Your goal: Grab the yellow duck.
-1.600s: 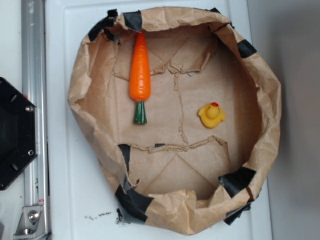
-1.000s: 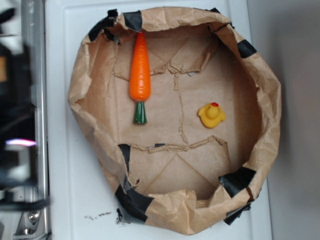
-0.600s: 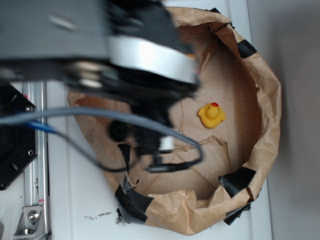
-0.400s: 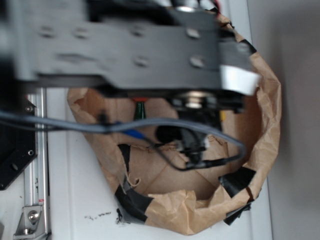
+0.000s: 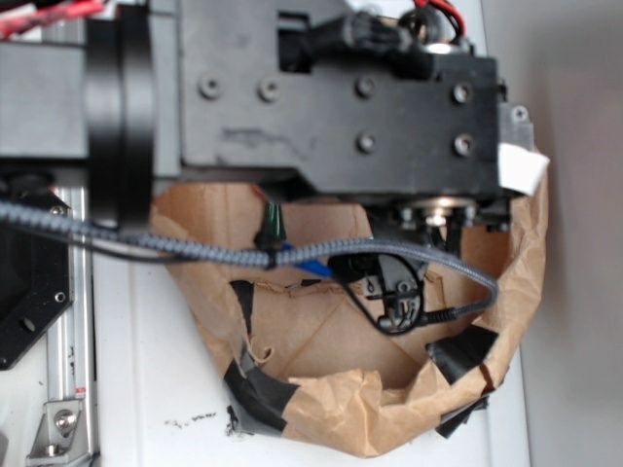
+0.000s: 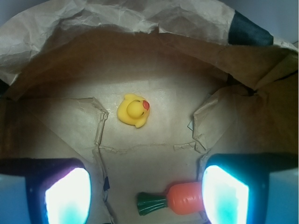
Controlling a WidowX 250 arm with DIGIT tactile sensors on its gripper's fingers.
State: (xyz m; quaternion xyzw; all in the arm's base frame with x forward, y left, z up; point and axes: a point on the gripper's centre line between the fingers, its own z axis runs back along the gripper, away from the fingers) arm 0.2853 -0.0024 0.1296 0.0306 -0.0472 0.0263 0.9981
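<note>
The yellow duck (image 6: 134, 110), small with a red beak, lies on the brown paper floor in the wrist view. My gripper (image 6: 145, 189) hangs open above the floor, its two glowing fingers (image 6: 67, 196) wide apart at the lower edge. The duck is ahead of the fingers and apart from them, a little left of centre. Nothing is held. In the exterior view my black arm (image 5: 331, 97) covers the upper part of the bag and hides the duck.
An orange carrot (image 6: 186, 201) with a green stem (image 5: 274, 222) lies on the floor by the right finger. Crumpled paper walls (image 6: 140, 18) patched with black tape (image 5: 462, 355) ring the floor. A metal rail (image 5: 70, 321) and black base (image 5: 24, 292) stand left of the bag.
My arm has swung in from the left over the bag and now covers the carrot's body and the duck in the exterior view. Duck and carrot have not moved.
</note>
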